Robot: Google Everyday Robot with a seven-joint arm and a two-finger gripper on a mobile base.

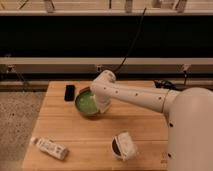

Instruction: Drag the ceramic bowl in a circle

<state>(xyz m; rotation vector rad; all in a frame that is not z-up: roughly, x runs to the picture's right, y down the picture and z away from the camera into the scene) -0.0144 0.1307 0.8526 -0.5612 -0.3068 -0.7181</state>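
ceramic bowl (87,103) | glossy green, upright | on table (145,125), rear-left | gripper (102,106) at right rim

A butcher-block wooden table (80,132) stands on a speckled grey floor (17,115). Behind it, pale horizontal rails (50,64) cross a dark, shadowed wall (75,35), where a black cable (134,40) hangs down.
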